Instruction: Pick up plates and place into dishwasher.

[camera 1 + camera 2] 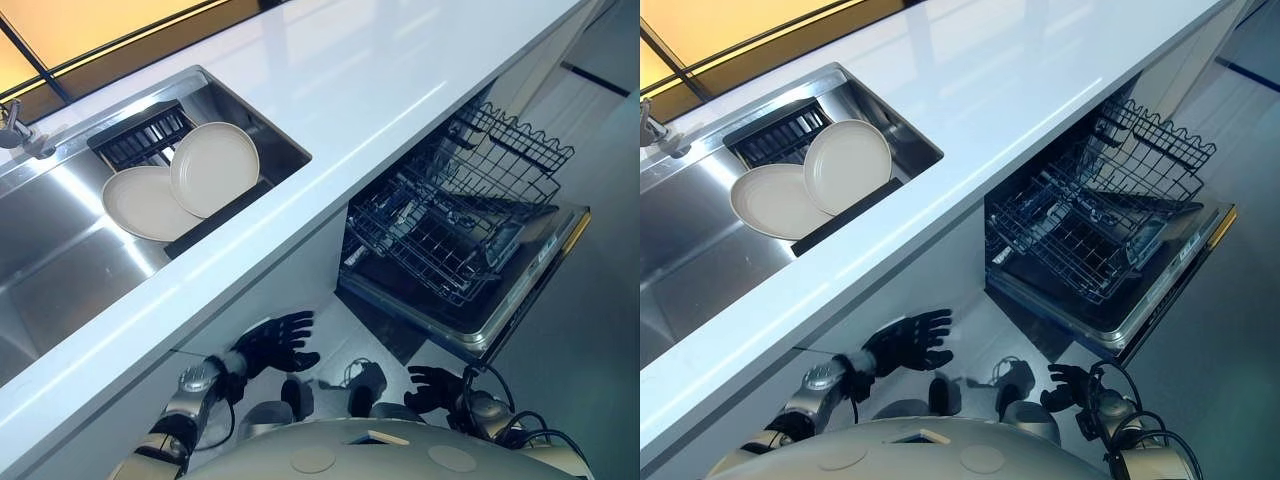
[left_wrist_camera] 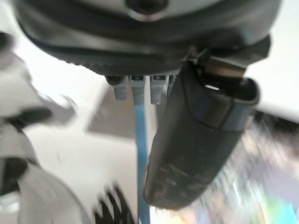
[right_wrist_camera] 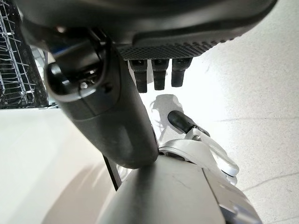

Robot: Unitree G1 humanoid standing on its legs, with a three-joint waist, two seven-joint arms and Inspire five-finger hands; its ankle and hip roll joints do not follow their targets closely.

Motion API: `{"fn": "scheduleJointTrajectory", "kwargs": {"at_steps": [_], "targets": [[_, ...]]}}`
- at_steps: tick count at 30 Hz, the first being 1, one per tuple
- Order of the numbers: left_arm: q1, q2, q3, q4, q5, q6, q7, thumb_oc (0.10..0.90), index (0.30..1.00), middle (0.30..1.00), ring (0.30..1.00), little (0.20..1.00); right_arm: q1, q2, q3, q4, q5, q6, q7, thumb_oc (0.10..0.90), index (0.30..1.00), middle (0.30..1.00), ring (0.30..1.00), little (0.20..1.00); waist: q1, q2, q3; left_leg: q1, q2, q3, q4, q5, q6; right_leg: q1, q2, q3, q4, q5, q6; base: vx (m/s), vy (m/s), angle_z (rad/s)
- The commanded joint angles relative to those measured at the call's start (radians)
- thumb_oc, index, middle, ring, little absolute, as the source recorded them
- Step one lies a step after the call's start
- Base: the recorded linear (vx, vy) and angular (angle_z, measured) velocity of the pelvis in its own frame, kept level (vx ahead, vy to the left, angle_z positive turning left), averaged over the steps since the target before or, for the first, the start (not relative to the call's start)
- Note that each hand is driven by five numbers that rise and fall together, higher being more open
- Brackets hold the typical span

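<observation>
**Cream plates in the sink, both hands low and empty**

Cream-coloured, two plates (image 1: 180,185) are seen leaning in the steel sink (image 1: 60,270), overlapped, against a black rack (image 1: 140,135) at the sink's back. They are kept well apart from both hands, above and beyond the fingertips, with the white counter (image 1: 380,80) lying between.

The left hand (image 1: 275,342) is held below the counter's edge, in front of the cabinet face. Its fingers (image 1: 298,322) are spread and relaxed, and nothing is grasped; in the left wrist view the fingertips show as short straight stubs beside the thumb.

The right hand (image 1: 432,388) is held low near the floor, just in front of the dishwasher door (image 1: 530,290). Its fingers are loosely bent and nothing is enclosed by them; in the right wrist view they are seen hanging free over bare floor.

Beyond the right hand's fingers the dishwasher is found open, its door dropped flat and the wire basket (image 1: 450,215) drawn out over it. No plate is seen in the basket.
</observation>
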Motion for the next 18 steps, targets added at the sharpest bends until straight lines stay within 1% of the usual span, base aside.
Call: {"fn": "scheduleJointTrajectory", "kwargs": {"at_steps": [1, 2, 3, 4, 5, 6, 7, 8, 9, 10, 11, 12, 13, 14, 15, 16, 17, 18], "targets": [[-0.114, -0.019, -0.069, -0.192, -0.129, -0.015, -0.253, 0.800, 0.900, 0.900, 0.900, 0.900, -0.033, -0.038, 0.049, 0.011, 0.006, -0.005, 0.013, 0.800, 0.900, 0.900, 0.900, 0.900, 0.003, 0.035, -0.027, -0.023, -0.034, 0.025, 0.018, -0.089, 0.026, -0.085, 0.009, 0.020, 0.134, -0.094, 0.056, -0.04, 0.019, -0.02], [-0.129, -0.007, -0.082, -0.250, -0.178, 0.013, -0.335, 0.800, 0.900, 0.900, 0.900, 0.900, -0.036, -0.039, 0.053, 0.014, 0.009, -0.008, 0.010, 0.800, 0.900, 0.900, 0.900, 0.900, 0.002, 0.037, -0.025, -0.023, -0.034, 0.024, 0.017, -0.089, 0.027, -0.087, 0.009, 0.022, 0.135, -0.094, 0.057, 0.00, 0.000, 0.00], [-0.171, 0.006, -0.106, -0.406, -0.259, 0.146, -0.388, 0.800, 0.900, 0.900, 0.900, 0.900, -0.043, -0.039, 0.062, 0.022, 0.016, -0.009, 0.005, 0.800, 0.900, 0.900, 0.900, 0.900, 0.000, 0.041, -0.024, -0.024, -0.035, 0.024, 0.015, -0.089, 0.030, -0.090, 0.009, 0.026, 0.136, -0.093, 0.057, 0.00, 0.000, 0.00], [-0.193, 0.011, -0.115, -0.480, -0.332, 0.218, -0.430, 0.800, 0.900, 0.900, 0.900, 0.900, -0.047, -0.039, 0.067, 0.028, 0.017, -0.012, 0.001, 0.800, 0.900, 0.900, 0.900, 0.900, -0.002, 0.043, -0.024, -0.024, -0.035, 0.024, 0.013, -0.089, 0.033, -0.093, 0.010, 0.029, 0.137, -0.092, 0.057, 0.00, 0.000, 0.00], [-0.193, 0.012, -0.115, -0.481, -0.333, 0.219, -0.430, 0.800, 0.900, 0.900, 0.900, 0.900, -0.048, -0.039, 0.067, 0.028, 0.017, -0.012, 0.001, 0.800, 0.900, 0.900, 0.900, 0.900, -0.002, 0.043, -0.024, -0.024, -0.035, 0.024, 0.013, -0.089, 0.033, -0.093, 0.010, 0.029, 0.137, -0.092, 0.057, 0.00, 0.000, 0.00], [-0.241, -0.003, -0.126, -0.629, -0.496, 0.389, -0.456, 0.800, 0.900, 0.900, 0.900, 0.900, -0.056, -0.035, 0.072, 0.050, 0.012, -0.026, -0.011, 0.800, 0.900, 0.900, 0.900, 0.900, -0.004, 0.046, -0.022, -0.022, -0.036, 0.024, 0.009, -0.091, 0.037, -0.092, 0.011, 0.035, 0.136, -0.090, 0.057, 0.00, 0.000, 0.00], [-0.259, -0.022, -0.133, -0.709, -0.604, 0.475, -0.418, 0.800, 0.900, 0.900, 0.900, 0.900, -0.059, -0.031, 0.079, 0.060, 0.014, -0.032, -0.019, 0.800, 0.900, 0.900, 0.900, 0.900, -0.005, 0.047, -0.022, -0.021, -0.036, 0.023, 0.008, -0.093, 0.039, -0.092, 0.012, 0.038, 0.135, -0.090, 0.057, 0.00, 0.000, 0.00], [-0.280, -0.056, -0.137, -0.776, -0.738, 0.565, -0.354, 0.800, 0.900, 0.900, 0.900, 0.900, -0.062, -0.025, 0.085, 0.072, 0.017, -0.038, -0.025, 0.800, 0.900, 0.900, 0.900, 0.900, -0.007, 0.046, -0.021, -0.020, -0.037, 0.022, 0.008, -0.094, 0.041, -0.092, 0.012, 0.042, 0.135, -0.090, 0.058, 0.03, -0.010, -0.05], [-0.293, -0.084, -0.131, -0.824, -0.843, 0.623, -0.277, 0.800, 0.900, 0.900, 0.900, 0.900, -0.063, -0.019, 0.090, 0.078, 0.018, -0.043, -0.029, 0.800, 0.900, 0.900, 0.900, 0.900, -0.009, 0.045, -0.019, -0.018, -0.037, 0.021, 0.007, -0.097, 0.042, -0.090, 0.013, 0.046, 0.135, -0.090, 0.059, 0.03, -0.017, -0.03], [-0.306, -0.122, -0.128, -0.864, -0.970, 0.645, -0.167, 0.800, 0.900, 0.900, 0.900, 0.900, -0.063, -0.011, 0.095, 0.083, 0.019, -0.046, -0.035, 0.800, 0.900, 0.900, 0.900, 0.900, -0.011, 0.041, -0.016, -0.016, -0.038, 0.020, 0.007, -0.100, 0.043, -0.088, 0.013, 0.049, 0.135, -0.092, 0.059, 0.04, -0.031, -0.01], [-0.318, -0.162, -0.122, -0.889, -1.074, 0.630, -0.051, 0.800, 0.900, 0.900, 0.900, 0.900, -0.062, -0.001, 0.101, 0.089, 0.027, -0.049, -0.041, 0.800, 0.900, 0.900, 0.900, 0.900, -0.011, 0.037, -0.014, -0.013, -0.038, 0.019, 0.007, -0.103, 0.043, -0.086, 0.014, 0.051, 0.136, -0.093, 0.060, 0.05, -0.041, 0.00], [-0.329, -0.188, -0.115, -0.901, -1.163, 0.605, 0.040, 0.800, 0.900, 0.900, 0.900, 0.900, -0.061, 0.005, 0.108, 0.090, 0.034, -0.048, -0.044, 0.800, 0.900, 0.900, 0.900, 0.900, -0.010, 0.034, -0.012, -0.012, -0.038, 0.016, 0.008, -0.104, 0.044, -0.085, 0.014, 0.050, 0.136, -0.093, 0.060, 0.04, -0.037, -0.01], [-0.331, -0.198, -0.112, -0.906, -1.204, 0.594, 0.077, 0.800, 0.900, 0.900, 0.900, 0.900, -0.061, 0.007, 0.111, 0.090, 0.036, -0.047, -0.045, 0.800, 0.900, 0.900, 0.900, 0.900, -0.010, 0.033, -0.011, -0.011, -0.038, 0.015, 0.009, -0.104, 0.044, -0.084, 0.014, 0.050, 0.136, -0.093, 0.060, 0.06, -0.021, 0.00], [-0.334, -0.238, -0.089, -0.913, -1.286, 0.509, 0.207, 0.800, 0.900, 0.900, 0.900, 0.900, -0.056, 0.021, 0.129, 0.088, 0.049, -0.042, -0.055, 0.800, 0.900, 0.900, 0.900, 0.900, -0.007, 0.026, -0.010, -0.009, -0.041, 0.010, 0.011, -0.106, 0.044, -0.079, 0.012, 0.048, 0.136, -0.095, 0.060, 0.07, -0.006, -0.01], [-0.335, -0.246, -0.070, -0.913, -1.296, 0.450, 0.254, 0.800, 0.900, 0.900, 0.900, 0.900, -0.052, 0.024, 0.133, 0.087, 0.053, -0.039, -0.057, 0.800, 0.900, 0.900, 0.900, 0.900, -0.005, 0.023, -0.008, -0.007, -0.042, 0.006, 0.013, -0.107, 0.044, -0.077, 0.012, 0.044, 0.135, -0.095, 0.059, 0.08, 0.002, -0.01], [-0.335, -0.249, -0.051, -0.911, -1.286, 0.383, 0.298, 0.800, 0.900, 0.900, 0.900, 0.900, -0.048, 0.029, 0.139, 0.087, 0.057, -0.034, -0.062, 0.800, 0.900, 0.900, 0.900, 0.900, -0.002, 0.021, -0.007, -0.007, -0.043, 0.003, 0.014, -0.107, 0.043, -0.074, 0.011, 0.041, 0.134, -0.095, 0.058, 0.08, 0.018, -0.02], [-0.332, -0.245, -0.022, -0.915, -1.251, 0.290, 0.366, 0.800, 0.900, 0.900, 0.900, 0.900, -0.042, 0.033, 0.142, 0.086, 0.058, -0.027, -0.069, 0.800, 0.900, 0.900, 0.900, 0.900, 0.003, 0.018, -0.005, -0.007, -0.045, -0.003, 0.016, -0.106, 0.043, -0.070, 0.010, 0.037, 0.130, -0.094, 0.058, 0.09, 0.033, -0.03], [-0.325, -0.236, 0.001, -0.921, -1.202, 0.219, 0.403, 0.800, 0.900, 0.900, 0.900, 0.900, -0.034, 0.034, 0.144, 0.085, 0.058, -0.024, -0.074, 0.800, 0.900, 0.900, 0.900, 0.900, 0.007, 0.018, -0.004, -0.006, -0.048, -0.009, 0.017, -0.105, 0.043, -0.065, 0.009, 0.033, 0.126, -0.093, 0.057, 0.10, 0.044, -0.01]]}}
